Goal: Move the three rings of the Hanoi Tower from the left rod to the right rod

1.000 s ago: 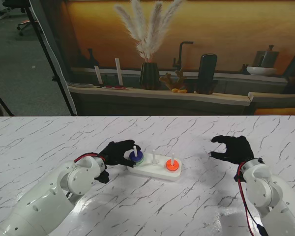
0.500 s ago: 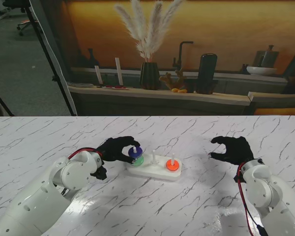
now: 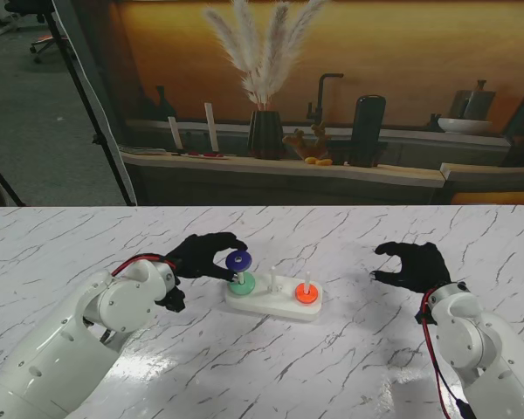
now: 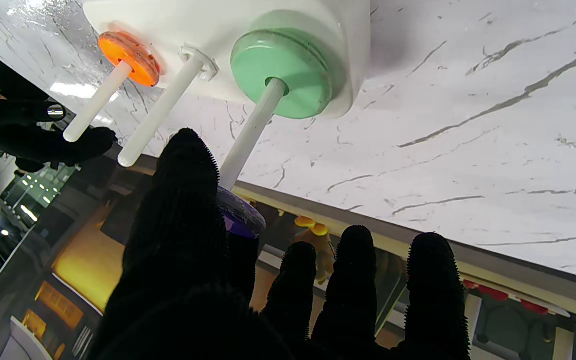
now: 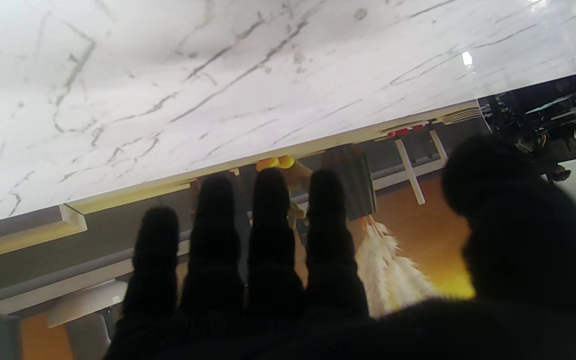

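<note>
The left hand (image 3: 203, 257) grasps the blue ring (image 3: 237, 260), pinched between thumb and fingertips and lifted to about the tip of the left rod (image 3: 241, 272). In the left wrist view the purple-blue ring (image 4: 240, 216) sits at the end of that rod (image 4: 250, 135), partly hidden behind the thumb (image 4: 183, 200); whether the rod tip is still inside the ring's hole cannot be told.

The green ring (image 3: 241, 284) lies flat at the foot of the left rod, on the white base (image 3: 275, 305). The middle rod (image 3: 273, 278) carries nothing. The orange ring (image 3: 306, 294) rests at the foot of the right rod (image 3: 306, 280).

The base stands near the middle of the marble tabletop (image 3: 349, 349), and from it the left hand lies at about ten o'clock, reaching in from the left side.

The right hand (image 3: 412, 264) hovers well apart from the base, at about three o'clock from it. Its fingers (image 5: 268, 225) are spread and curled, released, with nothing between them; the right wrist view shows the table edge and the shelf behind it beyond them.
</note>
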`<action>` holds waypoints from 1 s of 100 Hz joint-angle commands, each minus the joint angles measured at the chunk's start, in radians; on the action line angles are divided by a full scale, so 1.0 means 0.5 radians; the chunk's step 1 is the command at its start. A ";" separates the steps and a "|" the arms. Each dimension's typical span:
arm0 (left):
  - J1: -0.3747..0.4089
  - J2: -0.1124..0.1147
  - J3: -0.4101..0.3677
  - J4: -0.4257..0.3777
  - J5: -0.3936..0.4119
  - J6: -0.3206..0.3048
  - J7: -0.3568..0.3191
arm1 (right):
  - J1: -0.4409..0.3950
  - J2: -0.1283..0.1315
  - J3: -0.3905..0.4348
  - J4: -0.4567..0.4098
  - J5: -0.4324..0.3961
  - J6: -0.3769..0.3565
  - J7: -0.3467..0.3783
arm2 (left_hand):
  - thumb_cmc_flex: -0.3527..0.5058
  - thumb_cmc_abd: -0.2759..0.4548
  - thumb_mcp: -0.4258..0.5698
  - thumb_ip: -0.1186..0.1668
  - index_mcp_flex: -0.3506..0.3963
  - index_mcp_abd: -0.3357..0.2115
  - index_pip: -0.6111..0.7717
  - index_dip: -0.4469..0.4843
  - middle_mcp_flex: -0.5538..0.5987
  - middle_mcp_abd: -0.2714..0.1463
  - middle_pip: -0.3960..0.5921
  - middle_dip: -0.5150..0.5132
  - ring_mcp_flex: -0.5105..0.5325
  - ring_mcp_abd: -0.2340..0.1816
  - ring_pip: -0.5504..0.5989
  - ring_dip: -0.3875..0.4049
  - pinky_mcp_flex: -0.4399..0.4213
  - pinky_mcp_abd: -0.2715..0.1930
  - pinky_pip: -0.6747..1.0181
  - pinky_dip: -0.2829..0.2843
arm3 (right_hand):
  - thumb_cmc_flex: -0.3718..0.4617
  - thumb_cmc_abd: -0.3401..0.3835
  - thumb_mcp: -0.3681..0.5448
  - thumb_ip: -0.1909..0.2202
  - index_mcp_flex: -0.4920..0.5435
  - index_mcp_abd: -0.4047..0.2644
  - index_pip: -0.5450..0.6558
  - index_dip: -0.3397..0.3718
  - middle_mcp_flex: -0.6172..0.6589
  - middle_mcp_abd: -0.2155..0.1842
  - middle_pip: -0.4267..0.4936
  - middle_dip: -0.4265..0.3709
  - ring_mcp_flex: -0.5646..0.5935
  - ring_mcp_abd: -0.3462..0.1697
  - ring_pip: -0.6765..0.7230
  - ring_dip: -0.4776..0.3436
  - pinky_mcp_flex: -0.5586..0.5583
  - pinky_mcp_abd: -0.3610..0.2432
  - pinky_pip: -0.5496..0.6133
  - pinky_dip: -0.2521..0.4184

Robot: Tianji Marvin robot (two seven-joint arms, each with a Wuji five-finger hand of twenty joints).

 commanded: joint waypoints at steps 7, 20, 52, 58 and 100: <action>0.006 0.005 -0.021 -0.052 0.002 -0.051 -0.044 | -0.009 -0.012 -0.016 0.005 0.007 -0.004 -0.005 | 0.104 0.203 0.058 -0.004 0.130 -0.118 0.080 0.019 0.000 -0.005 -0.018 0.005 0.024 0.007 0.042 0.016 -0.001 0.034 0.090 0.021 | 0.019 0.008 -0.031 0.049 0.016 0.017 0.008 0.012 0.032 0.003 0.025 0.000 0.036 -0.007 0.029 0.022 -0.009 0.640 0.040 0.024; -0.002 0.005 -0.024 -0.072 0.000 -0.061 -0.046 | -0.007 -0.013 -0.020 0.008 0.010 -0.003 -0.008 | 0.104 0.201 0.057 -0.006 0.136 -0.118 0.073 0.016 0.004 -0.005 -0.019 0.005 0.029 0.002 0.044 0.017 0.004 0.034 0.096 0.022 | 0.020 0.009 -0.031 0.049 0.017 0.016 0.008 0.012 0.032 0.004 0.024 0.000 0.036 -0.006 0.029 0.022 -0.009 0.640 0.040 0.024; -0.103 -0.015 0.126 -0.029 -0.085 -0.041 -0.017 | -0.009 -0.012 -0.021 0.009 0.009 0.011 -0.002 | 0.110 0.198 0.059 -0.006 0.138 -0.117 0.072 0.024 0.003 -0.006 -0.022 0.005 0.029 0.005 0.046 0.020 0.005 0.034 0.105 0.024 | 0.021 0.006 -0.032 0.049 0.018 0.016 0.009 0.013 0.029 0.003 0.024 0.000 0.037 -0.005 0.029 0.022 -0.009 0.640 0.040 0.025; -0.128 -0.019 0.164 -0.017 -0.101 -0.036 -0.012 | -0.011 -0.012 -0.019 0.007 0.008 0.013 -0.001 | 0.110 0.198 0.058 -0.005 0.138 -0.116 0.072 0.026 0.004 -0.006 -0.022 0.005 0.028 0.004 0.047 0.020 0.004 0.033 0.106 0.025 | 0.020 0.009 -0.032 0.049 0.016 0.013 0.008 0.012 0.030 0.004 0.025 0.000 0.036 -0.004 0.029 0.022 -0.009 0.640 0.040 0.025; -0.260 -0.046 0.360 0.093 -0.186 -0.018 0.021 | -0.012 -0.013 -0.008 0.014 0.009 0.012 -0.010 | 0.114 0.196 0.060 -0.004 0.135 -0.119 0.077 0.041 0.003 -0.013 -0.018 0.008 0.030 0.003 0.054 0.025 0.006 0.029 0.114 0.026 | 0.020 0.008 -0.033 0.049 0.017 0.014 0.009 0.013 0.031 0.001 0.026 0.000 0.037 -0.006 0.030 0.022 -0.008 0.640 0.041 0.025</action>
